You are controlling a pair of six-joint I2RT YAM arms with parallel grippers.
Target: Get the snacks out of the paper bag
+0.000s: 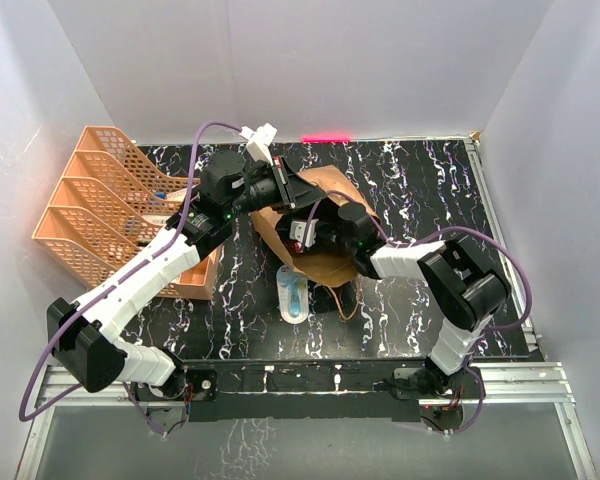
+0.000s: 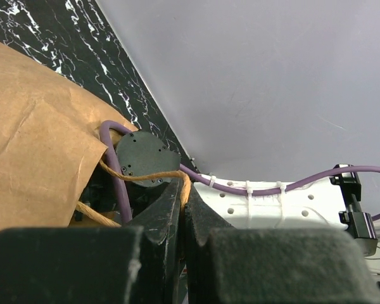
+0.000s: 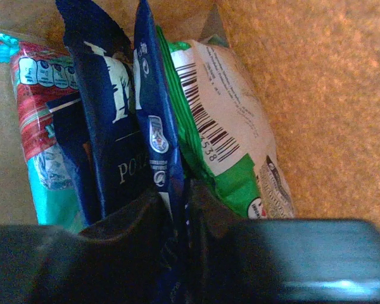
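The brown paper bag (image 1: 332, 266) lies mid-table with its mouth open. My left gripper (image 1: 285, 188) is at its upper edge, shut on a twisted paper handle (image 2: 145, 177); in the left wrist view the gripper (image 2: 183, 202) pinches the loop beside the bag wall (image 2: 38, 145). My right gripper (image 1: 302, 232) is inside the bag. In the right wrist view it (image 3: 180, 196) is shut on the edge of a dark blue packet (image 3: 153, 120). Another dark blue packet (image 3: 104, 139), a green bag (image 3: 231, 145) and a red-and-teal packet (image 3: 41, 126) stand beside it.
Orange mesh trays (image 1: 100, 200) stand at the left. A white and light-blue oblong item (image 1: 292, 293) lies on the black marbled table (image 1: 430, 190) in front of the bag. White walls enclose the back and sides.
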